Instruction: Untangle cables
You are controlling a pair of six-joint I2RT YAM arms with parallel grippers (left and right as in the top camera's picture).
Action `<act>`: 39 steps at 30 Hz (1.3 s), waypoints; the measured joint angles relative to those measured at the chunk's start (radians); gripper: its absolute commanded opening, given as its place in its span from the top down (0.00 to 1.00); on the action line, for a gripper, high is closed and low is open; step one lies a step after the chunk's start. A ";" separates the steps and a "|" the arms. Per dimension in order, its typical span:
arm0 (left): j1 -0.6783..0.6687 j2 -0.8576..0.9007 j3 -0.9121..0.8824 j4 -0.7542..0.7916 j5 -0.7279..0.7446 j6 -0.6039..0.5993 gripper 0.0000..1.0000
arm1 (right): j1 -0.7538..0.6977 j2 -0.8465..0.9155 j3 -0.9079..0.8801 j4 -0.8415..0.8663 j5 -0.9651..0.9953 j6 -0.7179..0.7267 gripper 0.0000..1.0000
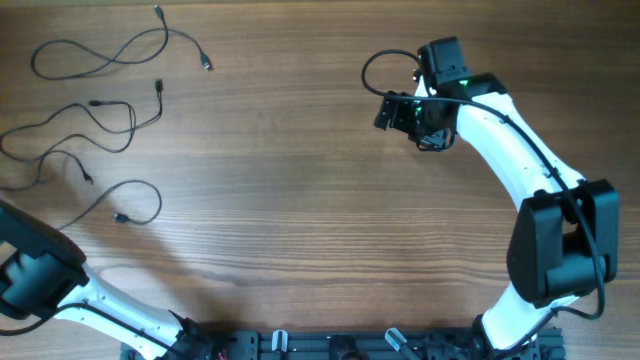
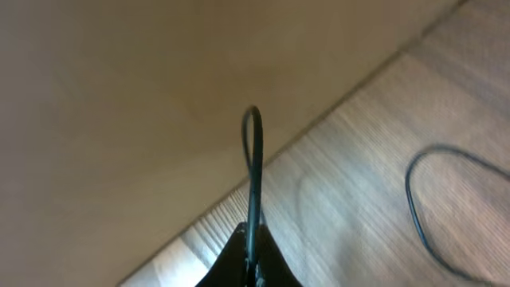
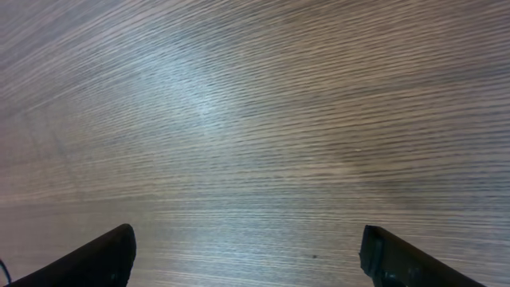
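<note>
A: Black cord [image 2: 253, 159] loops up from the left gripper [image 2: 253, 267], pinched tight.
B: And the other cables [image 1: 95, 115]?
A: Spread apart, far left. Separating looks nearly done; next, lay this one clear of them.
B: And the right gripper [image 3: 247, 251]?
A: Fingers wide apart, holding nothing, over bare table [image 3: 255, 119].

A wooden table [image 1: 300, 220] fills the overhead view — mid-brown boards, the grain running left to right, with faint seams between the planks. In the right wrist view its grain [image 3: 319, 143] shows as fine, close streaks, with a pale sheen of light [image 3: 199, 88] up and left of centre. In the left wrist view the table's edge [image 2: 319, 119] runs diagonally — beyond it lies a plain, blurred tan surface [image 2: 119, 96]; what it is cannot be told
</note>
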 measured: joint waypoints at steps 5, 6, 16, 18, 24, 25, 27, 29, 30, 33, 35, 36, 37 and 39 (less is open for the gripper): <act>0.001 0.000 0.000 -0.080 0.086 -0.045 0.96 | 0.007 0.000 0.000 0.005 0.001 0.000 0.08; 0.001 0.000 0.000 -0.103 0.107 -0.058 0.96 | 0.007 0.000 0.000 0.007 0.001 0.000 0.08; 0.003 0.000 0.000 -0.378 0.298 -0.143 0.96 | 0.007 0.000 0.000 0.011 0.000 0.000 0.08; 0.009 0.000 0.000 -0.435 0.306 -0.159 0.77 | 0.007 0.000 0.000 0.011 0.000 0.000 0.08; 0.041 0.008 0.000 -0.516 0.280 -0.182 0.00 | 0.007 0.000 0.000 0.009 0.000 0.000 0.07; 0.047 0.010 0.000 -0.515 0.270 -0.187 0.00 | 0.007 0.000 0.000 0.007 0.000 0.000 0.07; 0.053 0.014 0.000 -0.511 0.259 -0.209 0.00 | 0.007 0.000 0.000 0.002 0.000 0.000 0.07; 0.054 0.016 0.000 -0.496 0.259 -0.224 0.00 | 0.007 0.000 0.000 0.002 0.000 0.000 0.07; 0.053 0.017 0.000 -0.488 0.264 -0.229 0.00 | 0.007 0.000 0.000 0.002 0.000 0.000 0.07; 0.052 0.017 0.000 -0.453 0.307 -0.238 0.00 | 0.008 0.000 0.000 -0.001 0.000 0.000 0.05; 0.051 0.017 0.000 -0.430 0.344 -0.245 0.00 | 0.014 0.000 0.000 -0.002 0.000 0.000 0.05; 0.049 0.017 0.001 -0.420 0.360 -0.246 0.00 | 0.018 0.000 0.000 -0.001 0.000 0.000 0.05; 0.047 0.017 0.003 -0.415 0.370 -0.247 0.00 | 0.024 0.000 0.000 -0.001 0.000 0.000 0.04; 0.042 0.015 0.015 -0.405 0.388 -0.249 0.00 | 0.038 0.000 0.000 -0.001 0.000 -0.001 0.04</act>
